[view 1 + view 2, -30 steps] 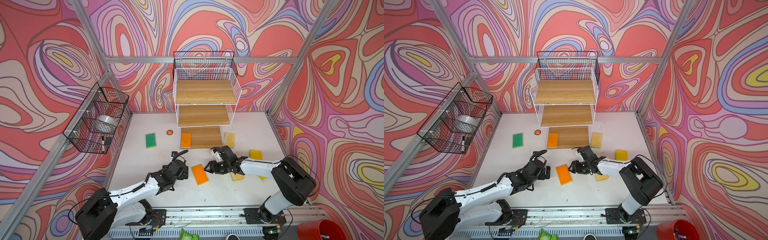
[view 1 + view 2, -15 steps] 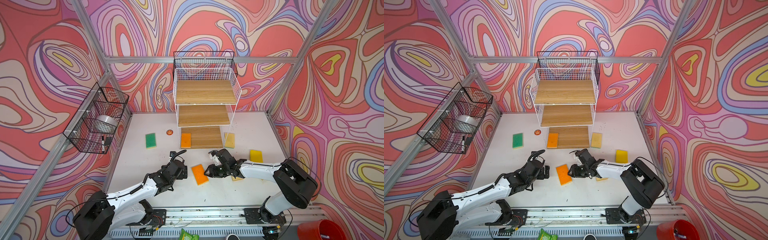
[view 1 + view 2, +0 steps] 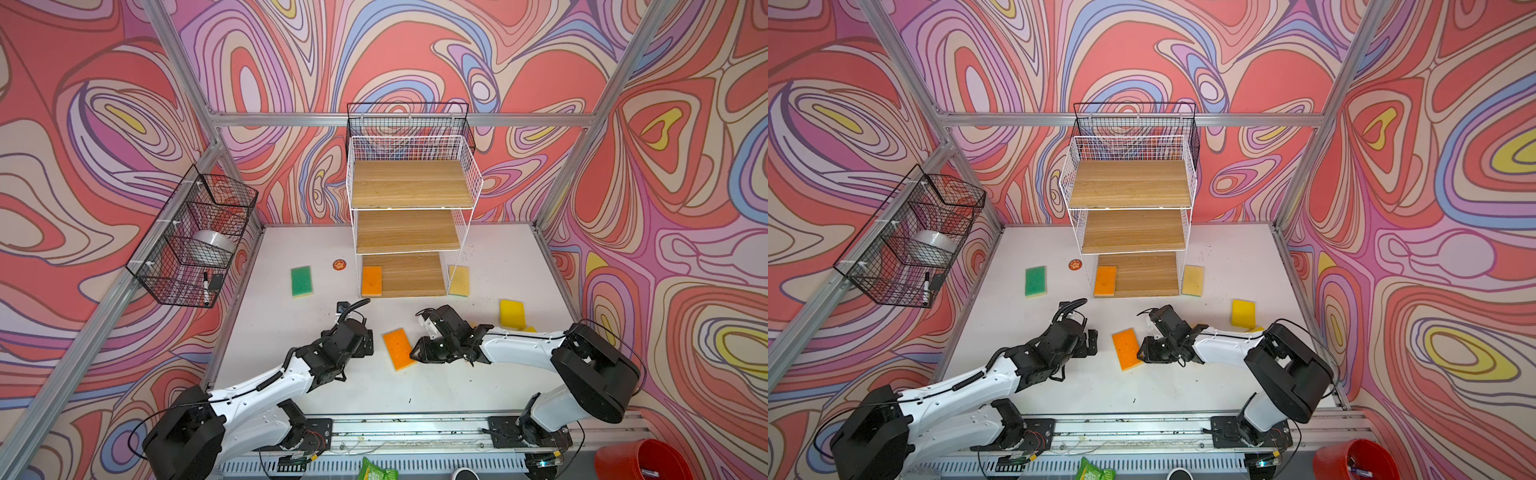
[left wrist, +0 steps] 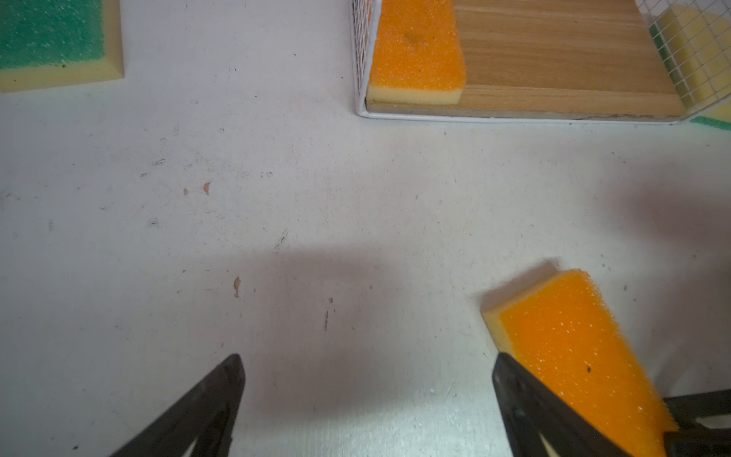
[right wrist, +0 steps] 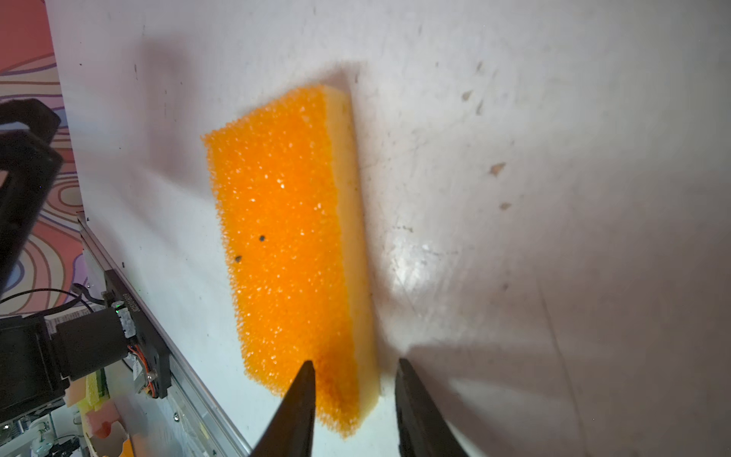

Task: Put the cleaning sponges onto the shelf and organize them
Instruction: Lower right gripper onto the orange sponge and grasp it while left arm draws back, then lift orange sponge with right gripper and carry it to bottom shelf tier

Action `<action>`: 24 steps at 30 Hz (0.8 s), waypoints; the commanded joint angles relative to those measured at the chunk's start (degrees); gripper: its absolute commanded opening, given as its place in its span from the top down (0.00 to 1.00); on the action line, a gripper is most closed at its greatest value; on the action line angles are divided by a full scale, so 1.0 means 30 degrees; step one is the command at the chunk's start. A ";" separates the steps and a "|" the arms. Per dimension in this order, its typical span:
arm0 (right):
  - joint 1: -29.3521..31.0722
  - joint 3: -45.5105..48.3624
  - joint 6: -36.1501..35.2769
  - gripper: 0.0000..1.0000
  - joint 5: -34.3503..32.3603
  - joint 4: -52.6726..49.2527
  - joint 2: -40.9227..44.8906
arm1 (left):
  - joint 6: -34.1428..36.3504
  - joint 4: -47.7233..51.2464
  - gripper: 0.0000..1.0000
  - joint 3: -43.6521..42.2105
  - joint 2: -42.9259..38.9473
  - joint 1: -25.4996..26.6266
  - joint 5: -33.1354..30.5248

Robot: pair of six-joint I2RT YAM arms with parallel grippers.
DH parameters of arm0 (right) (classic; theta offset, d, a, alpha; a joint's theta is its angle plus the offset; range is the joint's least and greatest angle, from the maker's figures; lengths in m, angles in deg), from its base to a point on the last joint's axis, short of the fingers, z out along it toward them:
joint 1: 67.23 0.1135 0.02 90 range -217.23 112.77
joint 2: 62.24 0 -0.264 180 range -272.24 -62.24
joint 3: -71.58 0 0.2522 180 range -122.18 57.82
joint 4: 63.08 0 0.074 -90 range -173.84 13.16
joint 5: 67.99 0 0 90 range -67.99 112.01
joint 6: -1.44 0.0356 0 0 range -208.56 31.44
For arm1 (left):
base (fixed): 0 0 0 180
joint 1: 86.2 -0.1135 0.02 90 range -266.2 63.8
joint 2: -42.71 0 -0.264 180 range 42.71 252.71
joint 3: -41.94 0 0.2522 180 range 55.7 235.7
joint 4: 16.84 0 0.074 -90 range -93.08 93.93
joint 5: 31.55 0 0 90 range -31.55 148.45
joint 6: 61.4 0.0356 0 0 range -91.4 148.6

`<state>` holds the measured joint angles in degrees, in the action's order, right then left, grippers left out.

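An orange sponge [image 3: 399,348] [image 3: 1127,348] lies on the white table between my two grippers. My right gripper [image 3: 417,353] [image 5: 354,366] has its jaws narrowed astride the sponge's [image 5: 285,237] near end, with a thin gap still showing on the yellow side. My left gripper [image 3: 367,341] [image 4: 366,360] is wide open and empty just left of that sponge [image 4: 573,348]. The shelf [image 3: 409,232] stands at the back. A second orange sponge [image 3: 371,280] [image 4: 415,47] lies on its bottom board. On the table are a green sponge [image 3: 301,281], a pale yellow-faced sponge [image 3: 459,280] and a bright yellow sponge [image 3: 512,313].
A small round orange disc [image 3: 339,264] lies left of the shelf. A black wire basket [image 3: 195,237] hangs on the left wall and another black basket [image 3: 409,124] behind the shelf's top. The arm rail [image 3: 415,432] runs along the front edge, with a red bucket [image 3: 640,461] at the right.
My right gripper has slid toward the front edge beside the orange sponge and its jaws have narrowed around the sponge's end. The left arm has barely moved and stays open.
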<state>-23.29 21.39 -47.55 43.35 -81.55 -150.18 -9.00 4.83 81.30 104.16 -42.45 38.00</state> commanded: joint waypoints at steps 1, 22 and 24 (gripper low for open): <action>0.0153 0.0203 0.0230 0.68 -0.0289 0.0154 0.0275 | -0.0381 0.0774 0.01 -0.0230 -0.0299 -0.0169 -0.0400; 0.0202 0.0704 0.1252 1.00 -0.0196 0.1247 0.1040 | -0.0975 0.3251 0.01 -0.0510 -0.2913 -0.0490 -0.0574; 0.0183 0.0711 0.1396 1.00 -0.0395 0.1354 0.1281 | -0.1073 0.3471 0.02 -0.0664 -0.3237 -0.0576 -0.0583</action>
<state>-22.98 23.01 -44.25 43.68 -78.86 -148.06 -10.75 11.86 80.39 95.66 -43.59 37.45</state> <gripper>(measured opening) 0.060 0.986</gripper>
